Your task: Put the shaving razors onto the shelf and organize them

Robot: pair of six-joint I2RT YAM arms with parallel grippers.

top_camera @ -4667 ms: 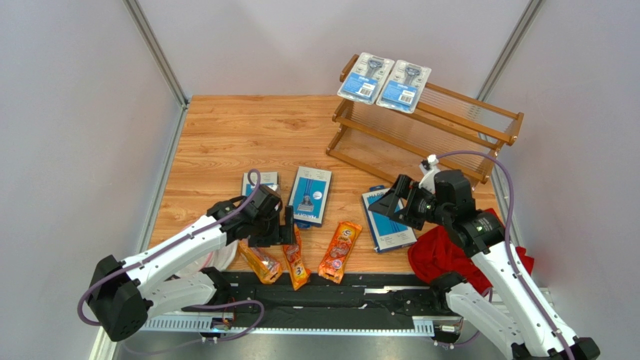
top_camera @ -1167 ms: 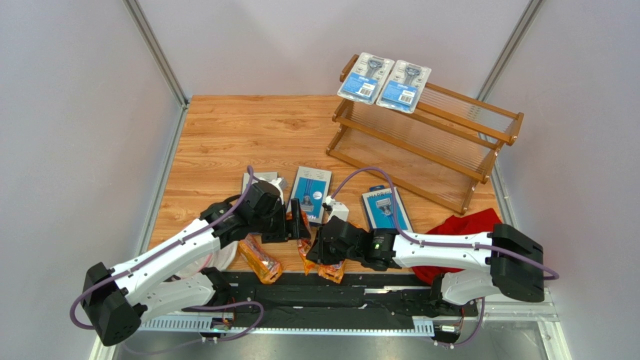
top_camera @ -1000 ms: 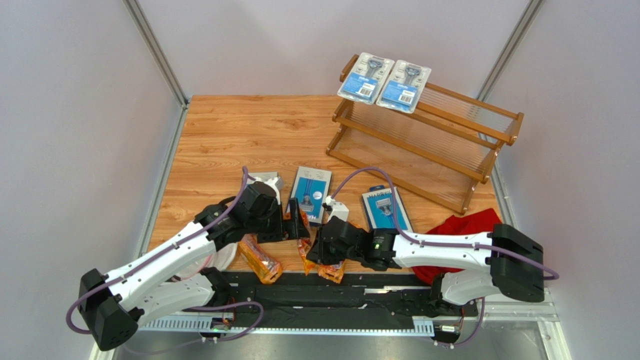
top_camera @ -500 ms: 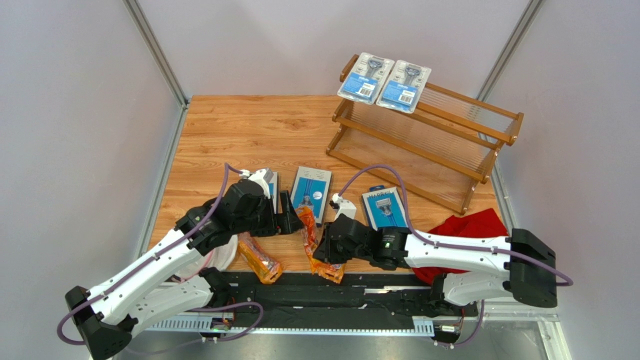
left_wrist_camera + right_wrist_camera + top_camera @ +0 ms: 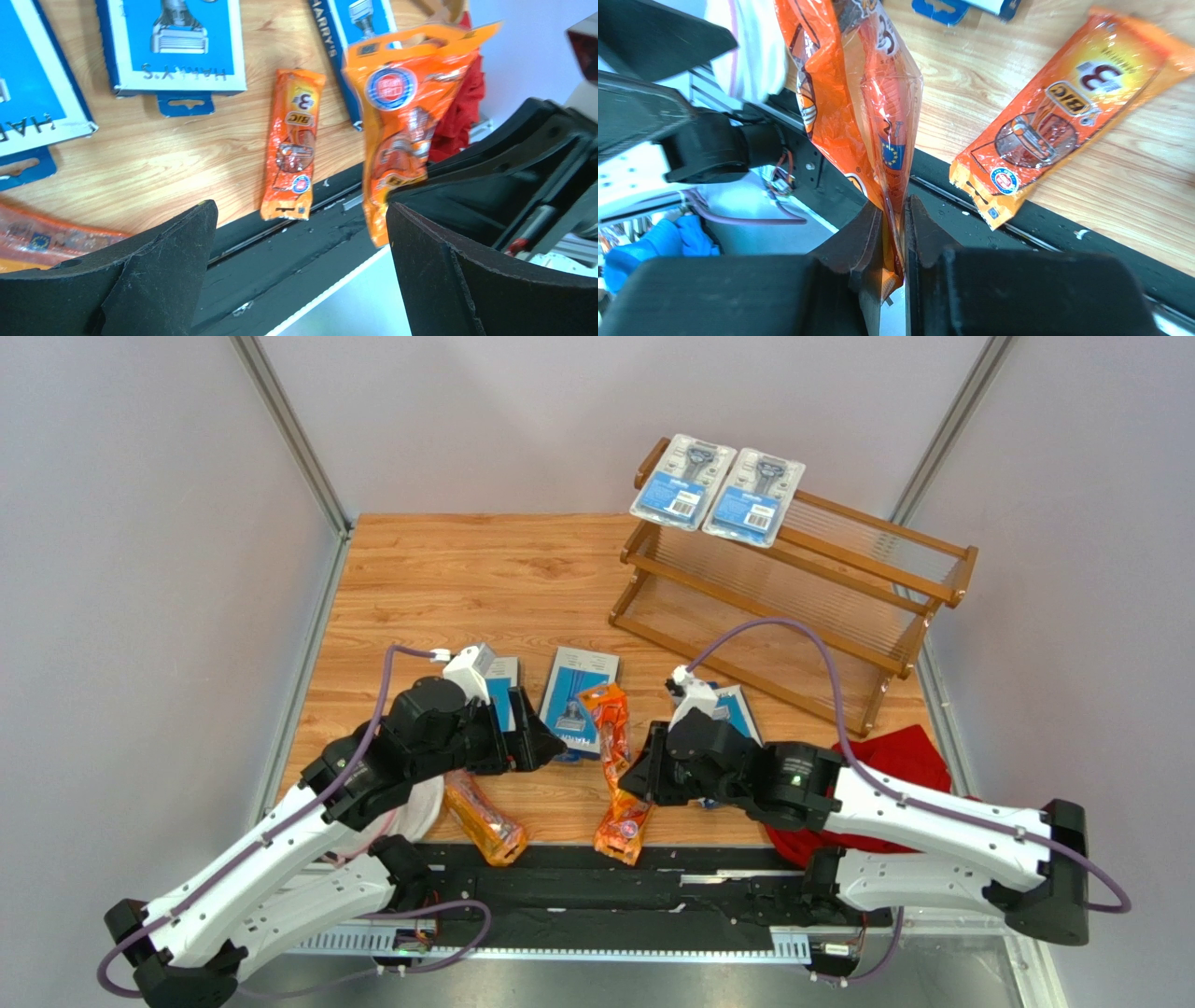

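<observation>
Pinched by the right gripper (image 5: 892, 222), the orange bag (image 5: 861, 105) should be carried high to the far shelf (image 5: 884, 522); the left gripper (image 5: 296, 213) is spread, empty.

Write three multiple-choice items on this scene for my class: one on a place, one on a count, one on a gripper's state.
1. Where on the shelf do the blister packs lie?
A. top tier, left end
B. lower tier
C. top tier, right end

2. How many orange razor bags show?
A. one
B. three
C. five

3. What is the right gripper doing?
A. open, empty
B. shut on an orange razor bag
C. out of view

Answers:
1 A: both packs rest side by side on the top slats.
2 B: one is held up, two lie on the table.
3 B: its fingers pinch the bag's edge.
</observation>
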